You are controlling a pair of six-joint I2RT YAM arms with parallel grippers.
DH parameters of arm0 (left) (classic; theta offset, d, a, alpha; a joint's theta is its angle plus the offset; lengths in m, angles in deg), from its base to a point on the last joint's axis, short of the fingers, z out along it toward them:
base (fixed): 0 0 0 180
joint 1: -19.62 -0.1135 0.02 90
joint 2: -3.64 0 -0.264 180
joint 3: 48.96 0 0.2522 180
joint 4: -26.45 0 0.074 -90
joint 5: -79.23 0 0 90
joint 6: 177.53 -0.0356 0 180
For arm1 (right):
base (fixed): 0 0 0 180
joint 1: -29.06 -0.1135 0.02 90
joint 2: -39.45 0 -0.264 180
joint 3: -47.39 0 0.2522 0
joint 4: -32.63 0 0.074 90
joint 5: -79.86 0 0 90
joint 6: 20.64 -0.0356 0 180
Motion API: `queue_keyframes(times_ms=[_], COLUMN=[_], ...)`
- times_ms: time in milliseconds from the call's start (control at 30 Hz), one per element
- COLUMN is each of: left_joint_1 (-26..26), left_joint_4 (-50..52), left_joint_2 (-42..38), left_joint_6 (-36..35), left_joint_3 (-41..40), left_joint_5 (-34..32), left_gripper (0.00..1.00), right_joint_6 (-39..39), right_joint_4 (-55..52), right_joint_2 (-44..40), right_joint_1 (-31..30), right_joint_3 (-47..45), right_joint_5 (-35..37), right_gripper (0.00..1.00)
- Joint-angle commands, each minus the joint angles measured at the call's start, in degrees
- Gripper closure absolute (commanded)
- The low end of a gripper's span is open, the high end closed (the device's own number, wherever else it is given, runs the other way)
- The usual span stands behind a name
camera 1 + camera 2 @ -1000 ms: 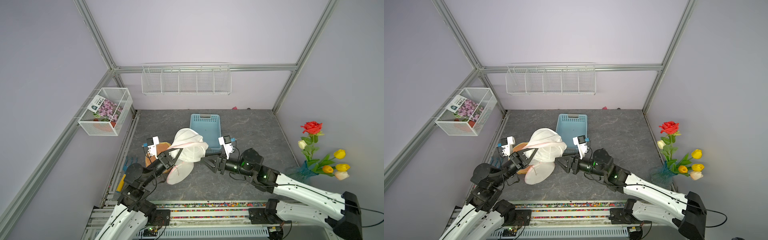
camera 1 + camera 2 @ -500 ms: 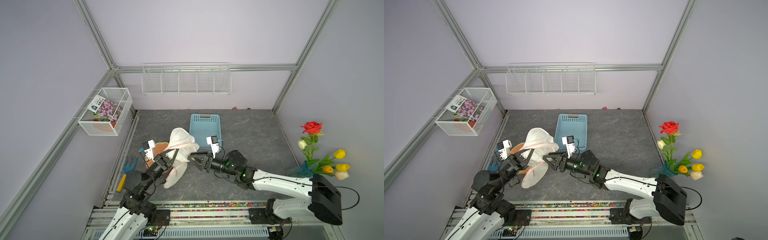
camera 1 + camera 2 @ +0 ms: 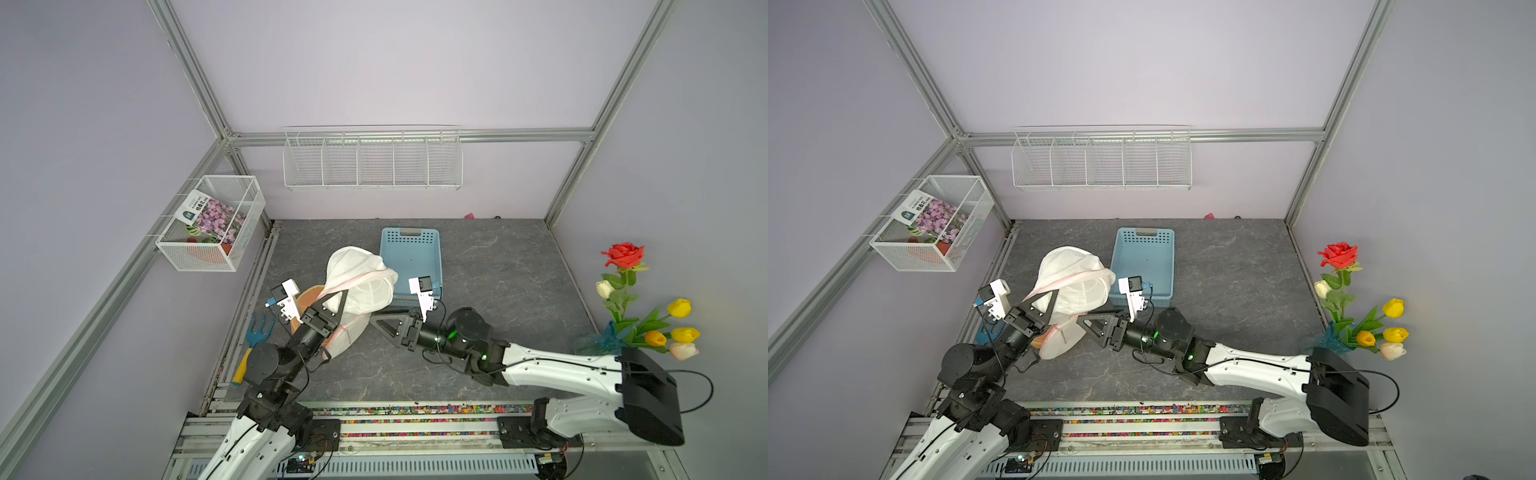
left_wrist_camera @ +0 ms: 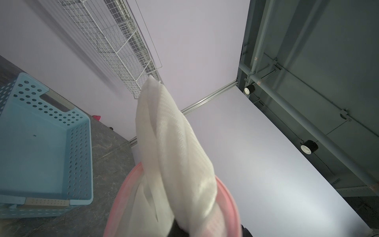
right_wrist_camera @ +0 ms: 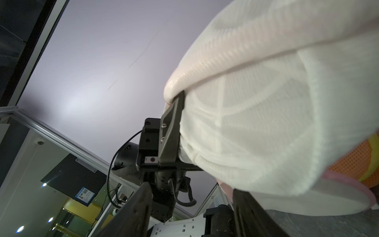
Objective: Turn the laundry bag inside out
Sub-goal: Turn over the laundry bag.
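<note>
At left, above the surface (image 3: 498,270), the left gripper (image 3: 332,296) is pinching the pink rim of the bag (image 3: 359,276), holding it aloft beside the basket (image 3: 436,257). Just right, under the bulging mesh, the right gripper (image 3: 380,326) is hovering, jaws parted, gripping nothing. Inversion seems underway; next, the right gripper likely needs to catch the mesh and draw it through the rim.

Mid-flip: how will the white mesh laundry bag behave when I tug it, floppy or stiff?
Probably floppy: the mesh laundry bag drapes in folds from the left gripper. Likely light, since that one pinch lifts most of it. Its pink rim holds a curve, so it may spring back when the right gripper pulls.
</note>
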Motion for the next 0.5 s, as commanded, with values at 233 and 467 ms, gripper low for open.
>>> queue_keyframes(times_ms=[233,467], left_joint_1=[-0.1,-0.1], left_joint_4=[0.4,-2.2], left_joint_2=[-2.3,-2.1], left_joint_6=[-2.2,-0.6], left_joint_3=[0.8,-0.3], left_joint_5=[-0.1,1.5], left_gripper=[1.00,1.00], right_joint_6=[-2.5,-2.1], right_joint_4=[11.2,9.2], right_joint_2=[5.2,5.4], right_joint_1=[0.6,2.0], right_joint_3=[5.1,6.5], right_joint_5=[2.0,3.4], right_gripper=[0.39,0.44])
